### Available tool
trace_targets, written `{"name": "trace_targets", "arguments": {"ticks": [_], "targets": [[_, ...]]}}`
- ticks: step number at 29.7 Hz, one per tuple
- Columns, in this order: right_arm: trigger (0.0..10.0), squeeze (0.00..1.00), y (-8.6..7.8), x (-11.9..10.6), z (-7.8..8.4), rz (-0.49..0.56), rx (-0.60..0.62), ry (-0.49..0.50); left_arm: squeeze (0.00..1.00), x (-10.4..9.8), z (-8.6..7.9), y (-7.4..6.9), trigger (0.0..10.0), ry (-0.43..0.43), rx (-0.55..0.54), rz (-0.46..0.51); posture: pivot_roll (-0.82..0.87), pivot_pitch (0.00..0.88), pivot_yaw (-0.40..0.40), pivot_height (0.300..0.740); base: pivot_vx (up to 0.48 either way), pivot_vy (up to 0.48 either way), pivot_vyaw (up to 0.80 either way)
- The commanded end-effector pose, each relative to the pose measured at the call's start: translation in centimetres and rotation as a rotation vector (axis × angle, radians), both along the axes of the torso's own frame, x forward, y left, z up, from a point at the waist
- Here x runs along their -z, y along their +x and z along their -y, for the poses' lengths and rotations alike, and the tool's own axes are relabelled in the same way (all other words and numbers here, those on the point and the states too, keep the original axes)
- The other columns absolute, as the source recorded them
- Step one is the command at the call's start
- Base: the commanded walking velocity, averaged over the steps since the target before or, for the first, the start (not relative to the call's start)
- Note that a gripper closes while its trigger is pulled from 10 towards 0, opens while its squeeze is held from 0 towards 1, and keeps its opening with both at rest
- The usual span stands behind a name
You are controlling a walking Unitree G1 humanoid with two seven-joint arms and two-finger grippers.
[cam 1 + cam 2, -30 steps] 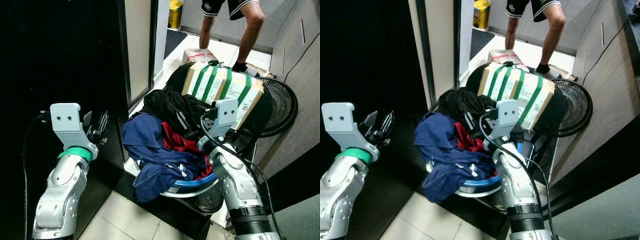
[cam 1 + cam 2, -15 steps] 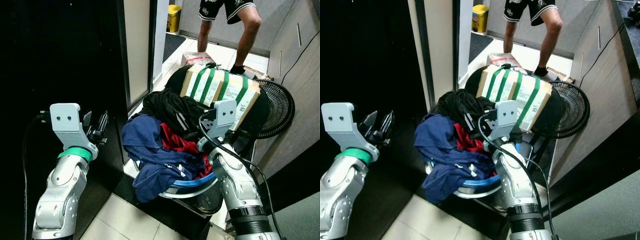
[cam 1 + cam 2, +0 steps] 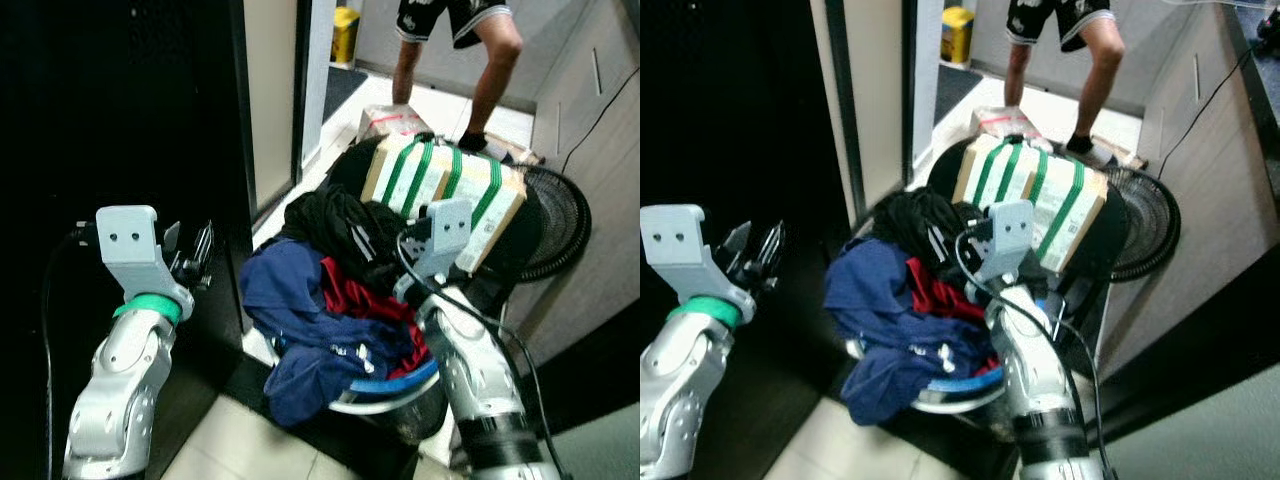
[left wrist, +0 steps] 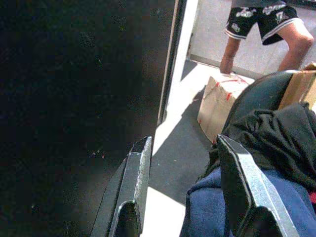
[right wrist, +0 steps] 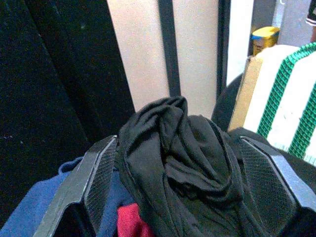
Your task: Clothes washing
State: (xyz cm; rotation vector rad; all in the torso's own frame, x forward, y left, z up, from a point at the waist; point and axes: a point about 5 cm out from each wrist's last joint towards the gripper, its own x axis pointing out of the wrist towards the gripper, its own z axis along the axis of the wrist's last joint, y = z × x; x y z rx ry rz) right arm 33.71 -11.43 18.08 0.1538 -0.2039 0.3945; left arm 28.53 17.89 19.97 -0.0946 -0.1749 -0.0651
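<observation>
A round basket with a blue rim [image 3: 400, 384] holds a heap of clothes: a navy garment [image 3: 290, 300] spilling over the front, a red one [image 3: 350, 297], and a black one [image 3: 340, 222] on top. My right gripper [image 5: 177, 148] is open at the heap, one finger [image 5: 96, 173] on each side of the black garment [image 5: 182, 148]. To the left of the basket my left gripper [image 3: 200, 255] hangs open in the air before a black panel, nothing between its fingers [image 4: 136, 168]. The navy garment [image 4: 266, 207] lies just beyond them.
A cardboard box with green tape [image 3: 440, 180] rests on a black bulk behind the basket. Right of it stands a floor fan [image 3: 562, 222]. A person's legs [image 3: 495, 60] stand in the doorway near a small parcel [image 3: 392, 118] and a yellow bin [image 3: 347, 20]. A door frame [image 3: 270, 100] is on the left.
The whole picture has shifted slightly and blurred, so the camera moved. Both grippers keep their places relative to the clothes and stay open.
</observation>
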Motion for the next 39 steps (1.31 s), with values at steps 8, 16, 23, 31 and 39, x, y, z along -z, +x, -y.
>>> {"name": "trace_targets", "arguments": {"ticks": [8,16,23,31,39], "targets": [[10.0,0.00,0.2,0.8,0.3,-0.042,0.013,-0.006,0.00,0.4,-0.1,-0.2,10.0,0.010,-0.004,-0.017,0.13,0.053,0.010,0.740,0.000,0.000,0.00],[10.0,0.00,1.0,2.1,1.2,-0.114,0.079,0.000,0.00,0.4,0.0,-0.2,10.0,0.016,0.003,-0.018,0.13,0.054,0.011,0.740,0.000,0.000,0.00],[10.0,1.00,1.7,3.0,0.5,-0.158,0.030,0.003,0.00,0.4,0.1,-0.2,10.0,0.016,0.010,-0.019,0.13,0.062,0.012,0.740,0.000,0.000,0.00],[10.0,1.00,3.9,2.6,-1.8,-0.185,-0.063,0.035,0.00,0.5,0.3,-0.7,10.0,0.015,0.016,-0.031,0.14,0.104,0.017,0.740,0.000,0.000,0.00],[10.0,1.00,4.6,1.1,-3.9,-0.144,-0.122,0.065,0.00,0.7,0.3,-1.5,10.0,0.017,0.025,-0.055,0.15,0.171,0.030,0.740,0.000,0.000,0.00]]}}
